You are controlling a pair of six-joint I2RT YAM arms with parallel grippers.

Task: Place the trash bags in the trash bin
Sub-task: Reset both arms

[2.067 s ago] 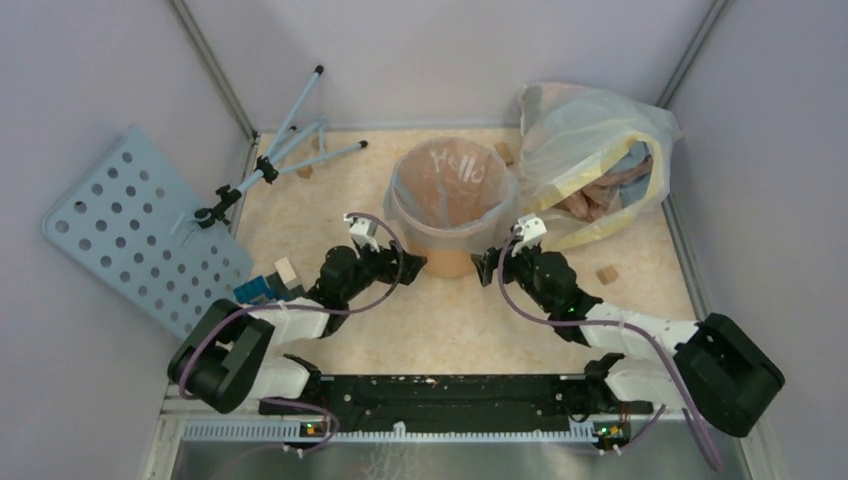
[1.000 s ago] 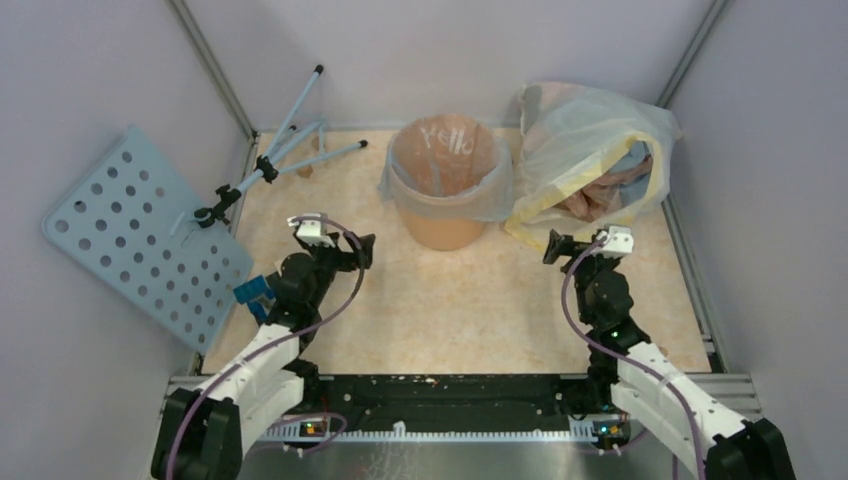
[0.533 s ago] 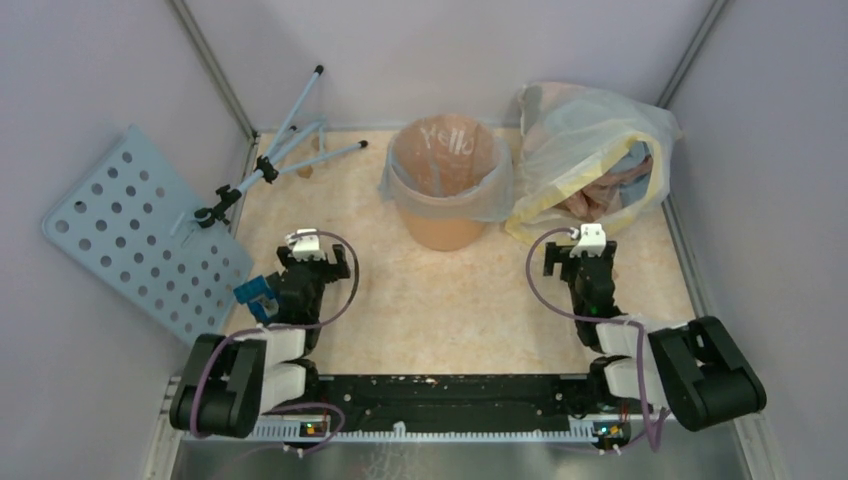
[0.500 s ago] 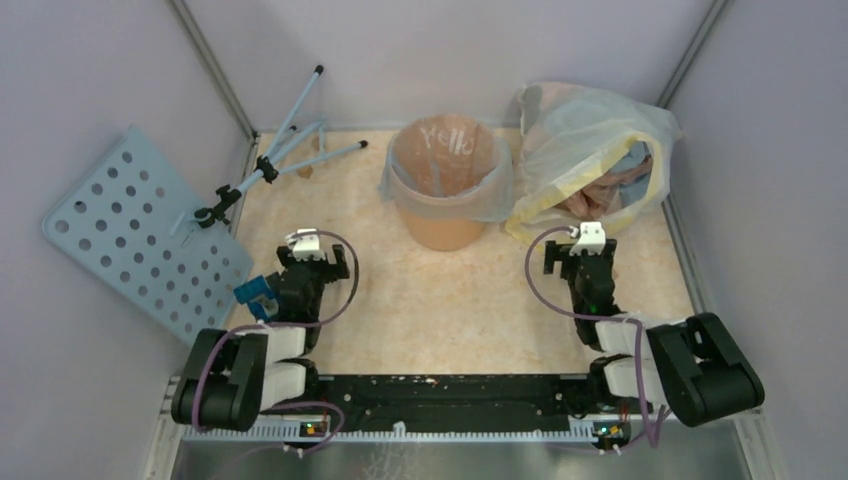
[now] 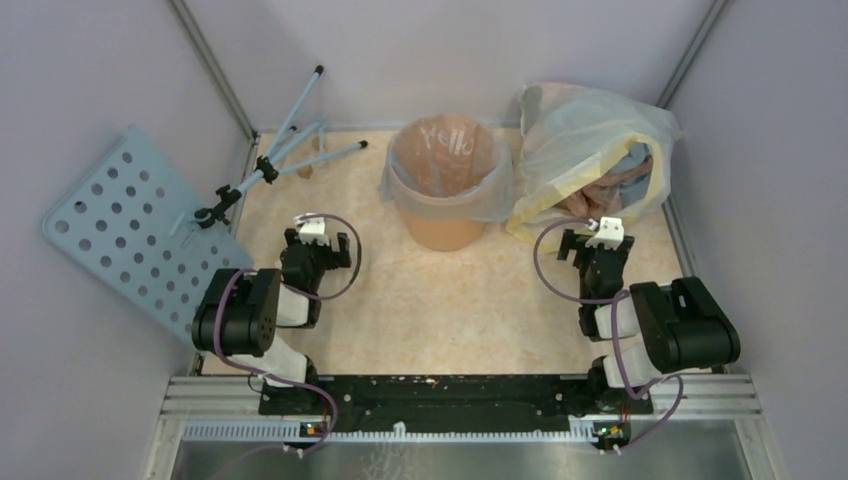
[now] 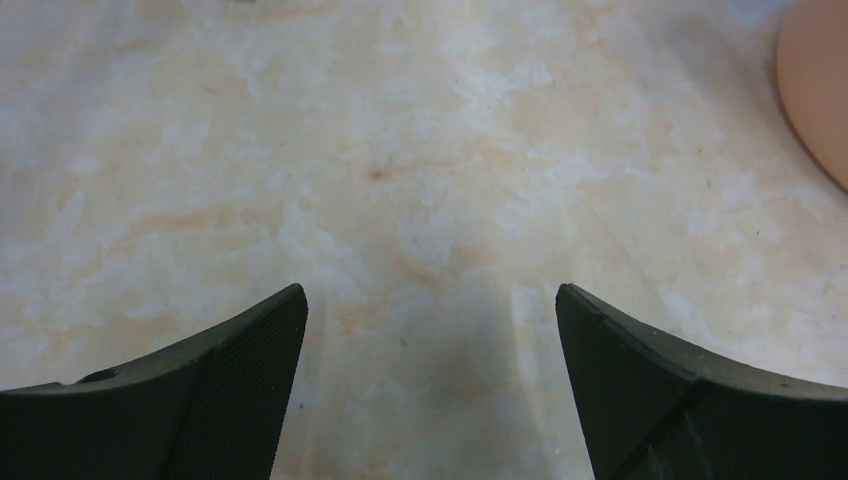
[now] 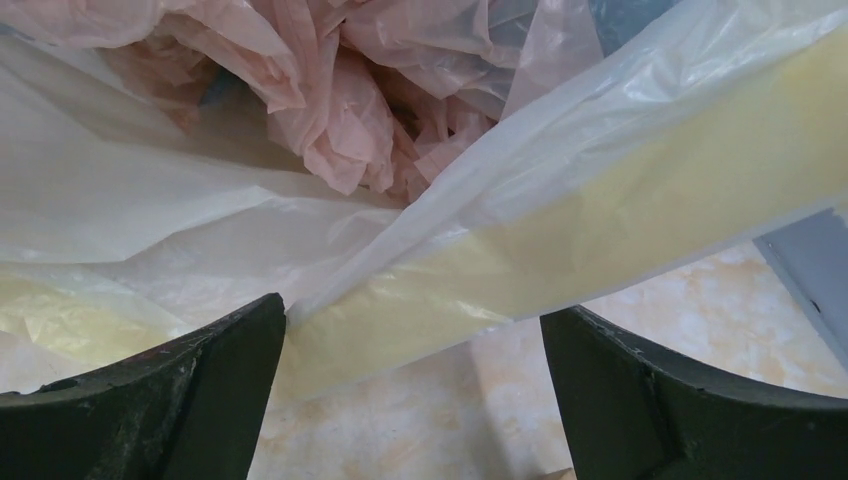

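The orange trash bin stands upright at the back middle of the table. A translucent grey-bluish trash bag lines it, folded out over the rim, with pale lettering showing inside. My left gripper hovers left of the bin, well apart from it. It is open over bare tabletop in the left wrist view, where the bin's side shows at the right edge. My right gripper is right of the bin and also open, nothing between its fingers.
A big clear bag with yellow edges lies at the back right, crumpled pink plastic inside, just ahead of the right gripper. A blue perforated board and a folded tripod lean at the left wall.
Both arms have drawn back from the bin's sides, moving outward and down, with both grippers staying open. The bag stays draped over the bin's rim.
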